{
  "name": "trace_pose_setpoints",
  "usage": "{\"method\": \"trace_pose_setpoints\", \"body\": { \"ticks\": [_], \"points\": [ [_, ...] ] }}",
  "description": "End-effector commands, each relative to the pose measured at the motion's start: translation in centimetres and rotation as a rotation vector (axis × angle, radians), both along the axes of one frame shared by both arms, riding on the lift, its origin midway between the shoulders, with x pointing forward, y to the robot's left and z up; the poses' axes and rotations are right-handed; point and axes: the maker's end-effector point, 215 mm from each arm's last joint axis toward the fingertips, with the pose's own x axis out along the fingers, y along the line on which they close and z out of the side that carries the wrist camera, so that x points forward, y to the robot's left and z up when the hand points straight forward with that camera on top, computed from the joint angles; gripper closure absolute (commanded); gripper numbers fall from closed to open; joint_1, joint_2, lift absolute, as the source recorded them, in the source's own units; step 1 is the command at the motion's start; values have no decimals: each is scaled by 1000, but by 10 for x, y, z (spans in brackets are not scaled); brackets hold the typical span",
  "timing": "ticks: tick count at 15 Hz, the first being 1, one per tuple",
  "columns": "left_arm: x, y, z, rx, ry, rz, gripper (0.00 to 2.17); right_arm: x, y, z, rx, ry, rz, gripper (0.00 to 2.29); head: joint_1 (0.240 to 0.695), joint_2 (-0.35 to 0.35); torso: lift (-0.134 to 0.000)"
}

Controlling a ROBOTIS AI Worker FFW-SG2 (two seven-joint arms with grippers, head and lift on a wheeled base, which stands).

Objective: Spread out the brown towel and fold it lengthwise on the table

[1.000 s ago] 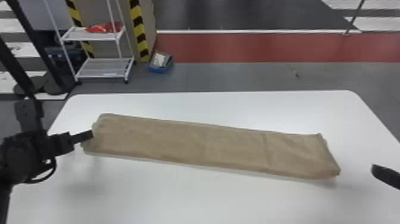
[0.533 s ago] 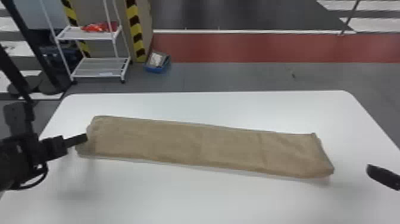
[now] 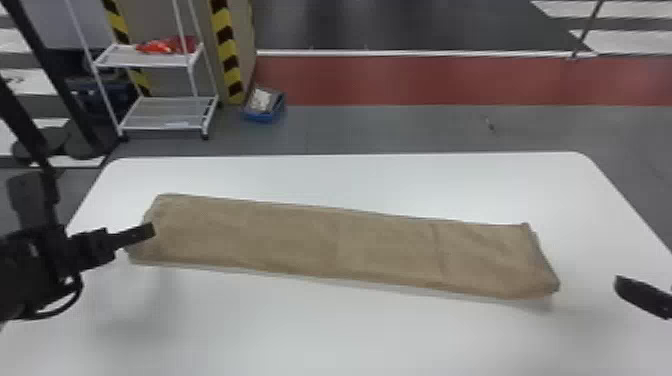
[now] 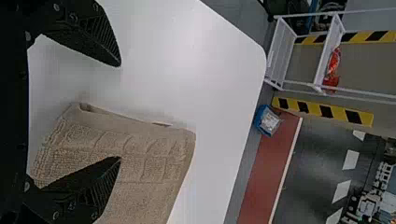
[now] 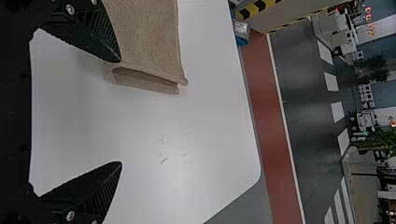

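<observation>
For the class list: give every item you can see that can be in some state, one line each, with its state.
Brown towel: folded into a long, narrow strip, lying flat
Left tool: open, at the towel's left end
Right tool: open, near the towel's right end
White rack: standing, lower shelf bare
Blue bin: on the floor, with something pale inside

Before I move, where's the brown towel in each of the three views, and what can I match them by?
Head view: brown towel lies lengthwise across the middle of the table.
Left wrist view: one towel end, partly behind one finger of the left end effector.
Right wrist view: its other end, partly behind one finger of the right end effector.
Shared landmark: blue bin on the floor.
</observation>
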Motion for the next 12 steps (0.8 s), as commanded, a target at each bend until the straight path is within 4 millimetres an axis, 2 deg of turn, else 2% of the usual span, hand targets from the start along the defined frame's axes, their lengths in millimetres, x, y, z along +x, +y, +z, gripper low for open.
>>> {"method": "trace_pose_setpoints", "body": {
  "ticks": [1, 3, 6, 7, 9, 12],
  "points": [
    [1, -1, -6, -10, 13, -4, 235, 0, 0, 0, 0, 0, 0, 107, 695, 0, -125],
    [0, -5, -7, -22, 11, -19, 724, 0, -1, 0, -1, 1, -1, 107, 695, -2, -125],
    [-4, -4, 2, -6, -9, -21, 1656, 0, -1, -1, 0, 1, -3, 107, 695, -8, -125],
    [-10, -4, 1, -9, -11, -23, 1862, 0, -2, 0, -2, 1, -4, 107, 695, -8, -125],
    [-25, -3, 6, 11, -13, -29, 1889, 0, -5, 0, 2, 0, -8, 107, 695, -9, -125],
    [-48, -17, 0, -41, 4, -63, 1889, 2, -4, 0, 7, -4, -7, 107, 695, -14, -125]
  ]
}}
